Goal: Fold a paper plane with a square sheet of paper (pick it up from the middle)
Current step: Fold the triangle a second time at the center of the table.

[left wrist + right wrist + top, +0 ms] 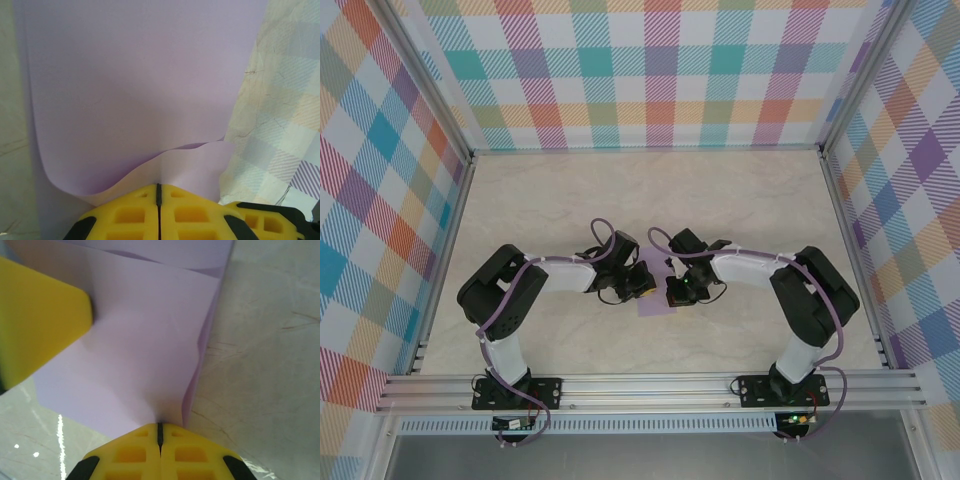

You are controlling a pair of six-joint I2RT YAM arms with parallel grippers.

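The left claw (159, 187) and right claw (160, 426) each pinch the paper (140, 90) in the middle of the surface (570, 200). It looks half folded. Next they should line up the edges and press flat.

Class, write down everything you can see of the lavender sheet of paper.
The square sheet of paper is thin, plain lavender and matte. It is not flat: it curls and doubles over into overlapping layers. The left tool and the right tool each pinch an edge with shut jaws, facing each other over the pale marbled table, midway between the arms.
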